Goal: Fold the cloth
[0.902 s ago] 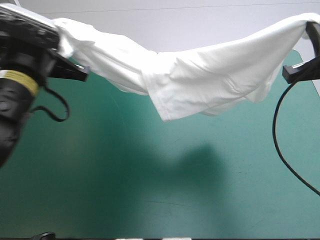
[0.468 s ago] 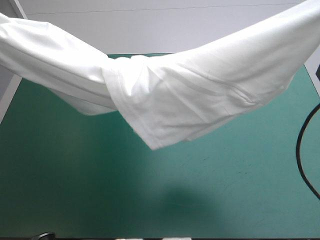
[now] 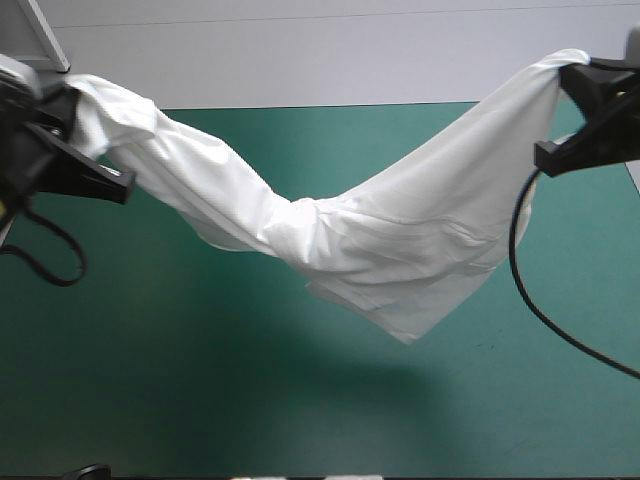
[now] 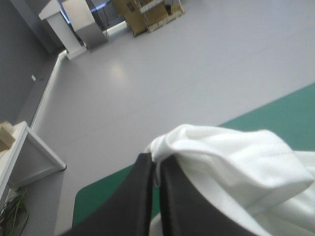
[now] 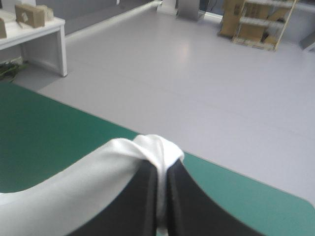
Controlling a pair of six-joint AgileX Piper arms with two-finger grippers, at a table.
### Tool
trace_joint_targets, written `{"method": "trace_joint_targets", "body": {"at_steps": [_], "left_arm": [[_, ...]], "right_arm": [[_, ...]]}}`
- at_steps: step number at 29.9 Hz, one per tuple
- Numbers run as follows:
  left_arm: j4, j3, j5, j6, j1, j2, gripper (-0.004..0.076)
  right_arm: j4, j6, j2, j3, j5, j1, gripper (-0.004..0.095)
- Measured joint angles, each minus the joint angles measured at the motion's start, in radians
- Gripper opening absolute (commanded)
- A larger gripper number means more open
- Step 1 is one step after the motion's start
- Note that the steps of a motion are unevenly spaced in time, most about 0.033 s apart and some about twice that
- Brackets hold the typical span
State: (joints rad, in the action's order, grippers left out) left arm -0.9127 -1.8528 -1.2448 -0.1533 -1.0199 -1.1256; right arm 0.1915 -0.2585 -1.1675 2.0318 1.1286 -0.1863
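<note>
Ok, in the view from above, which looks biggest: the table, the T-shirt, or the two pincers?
Largest: the table.
Next: the T-shirt.
Smallest: the left pincer and right pincer. They look alike and are partly out of view, so I can't rank them.

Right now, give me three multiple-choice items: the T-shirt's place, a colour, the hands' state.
1. Where is the T-shirt relative to the table?
A. Spread flat on it
B. Hung above it between the left hand and right hand
C. Folded at its left edge
2. The table's cover is:
A. teal-green
B. brown
C. white
3. Both hands are:
A. open
B. shut on the T-shirt
C. out of view
Answers: 1 B, it sags in midair over its shadow; 2 A, plain in the high view; 3 B, each wrist view shows the cloth pinched in its hand.
</note>
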Motion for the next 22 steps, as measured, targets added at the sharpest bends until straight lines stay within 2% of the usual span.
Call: {"method": "trace_joint_targets", "body": {"at_steps": [3,8,15,22], "left_arm": [[-0.008,0.146,0.025,-0.099,0.028,-0.008,0.0026],[0.127,0.332,0.205,-0.185,0.236,-0.027,0.0026],[0.577,0.396,0.432,0.072,0.618,-0.176,0.0025],[0.654,0.396,0.622,0.164,0.779,-0.333,0.0025]], "right_arm": [[0.012,0.013,-0.076,0.0,0.03,0.0,-0.0014],[0.012,0.023,-0.171,-0.001,0.053,0.0,-0.0014],[0.019,0.008,-0.321,-0.001,0.028,0.0,-0.0014],[0.023,-0.023,-0.497,-0.002,-0.174,0.0,-0.0014]]}}
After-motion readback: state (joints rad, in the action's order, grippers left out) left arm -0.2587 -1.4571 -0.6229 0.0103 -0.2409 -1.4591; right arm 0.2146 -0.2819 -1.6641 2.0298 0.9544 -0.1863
